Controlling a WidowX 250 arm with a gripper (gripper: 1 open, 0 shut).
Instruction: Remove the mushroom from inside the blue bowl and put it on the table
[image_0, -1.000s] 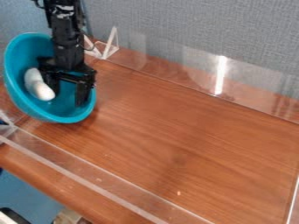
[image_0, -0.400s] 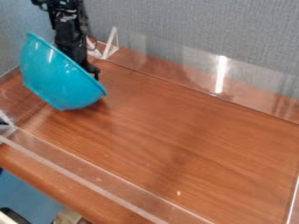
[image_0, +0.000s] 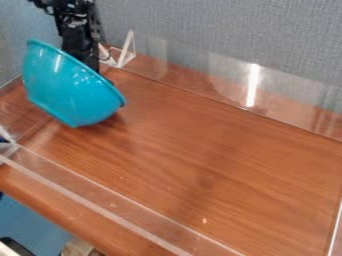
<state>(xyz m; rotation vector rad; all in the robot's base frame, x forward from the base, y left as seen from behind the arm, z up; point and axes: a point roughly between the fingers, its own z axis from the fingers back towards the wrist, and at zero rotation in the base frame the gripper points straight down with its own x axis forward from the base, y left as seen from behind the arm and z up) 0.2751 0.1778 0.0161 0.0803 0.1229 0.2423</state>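
The blue bowl stands tipped on its side at the table's far left, its glossy outer wall turned toward the camera and its opening facing away. Just behind the bowl's upper rim, my gripper comes down on a black arm. Its fingertips are hidden by the rim, so whether they are open or shut does not show. The mushroom is hidden.
A small white wire stand leans by the grey wall right of the arm. Clear acrylic panels rise along the back edge, and a clear acrylic strip runs along the front.
The bowl has tipped from showing its inside, with the mushroom in it, to showing its outer wall. The gripper has shifted up and back behind the rim.
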